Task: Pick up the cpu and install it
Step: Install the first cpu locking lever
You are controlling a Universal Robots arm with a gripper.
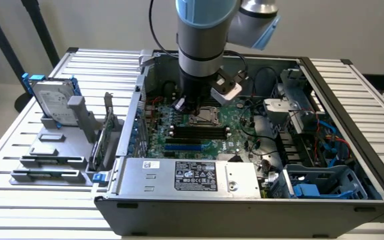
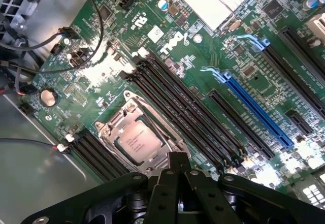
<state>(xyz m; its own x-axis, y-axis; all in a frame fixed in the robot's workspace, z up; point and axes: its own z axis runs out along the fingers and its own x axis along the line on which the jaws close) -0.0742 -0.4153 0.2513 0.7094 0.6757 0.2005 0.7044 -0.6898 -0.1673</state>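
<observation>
The cpu (image 2: 138,141), a small square chip with a silvery top, lies flat in its socket on the green motherboard (image 2: 167,41), inside the socket's metal frame. In the exterior view the cpu (image 1: 209,116) sits near the middle of the open computer case. My gripper (image 2: 178,159) hangs just above the board beside the socket. Its black fingers are shut together with nothing between them. From the exterior view, the gripper (image 1: 184,106) is over the socket's edge on that view's left.
Long black memory slots (image 2: 188,107) run beside the socket, and a blue slot (image 2: 256,115) lies further off. Case walls, cables (image 1: 265,135) and the power supply (image 1: 192,176) ring the board. A hard drive in a blue bracket (image 1: 53,102) stands on a grey rack outside the case.
</observation>
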